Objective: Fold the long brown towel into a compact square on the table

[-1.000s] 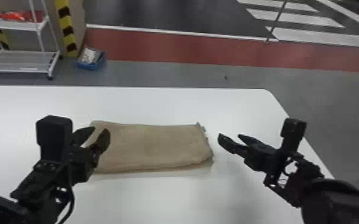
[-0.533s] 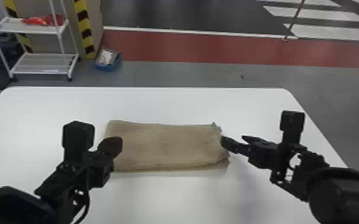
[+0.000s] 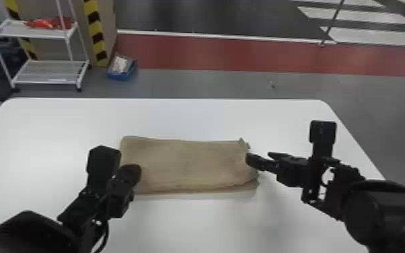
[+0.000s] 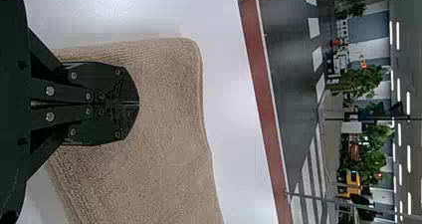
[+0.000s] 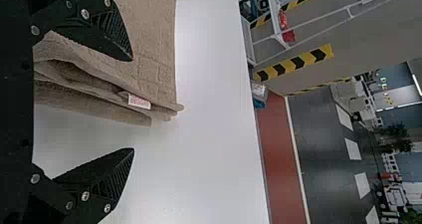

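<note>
The brown towel point(image 3: 188, 165) lies folded into a wide, layered rectangle on the white table. At its left end is my left gripper point(image 3: 134, 171), and the left wrist view has this gripper point(image 4: 139, 104) shut, its fingertips together over the towel point(image 4: 169, 134) with no cloth seen between them. My right gripper point(image 3: 257, 159) is at the towel's right end. In the right wrist view the right gripper point(image 5: 133, 104) stands wide open, one finger over the towel point(image 5: 149, 45) and the other over bare table. Stacked layer edges and a small white tag point(image 5: 139, 102) face the gap.
The white table point(image 3: 191, 117) extends around the towel on all sides. Beyond its far edge, a white wire shelf point(image 3: 47, 72) and a blue box point(image 3: 122, 69) stand on the floor at the left.
My left gripper has gone from open to shut at the towel's left end. The right gripper has come closer to the right end. The head view has shifted, then steadied.
</note>
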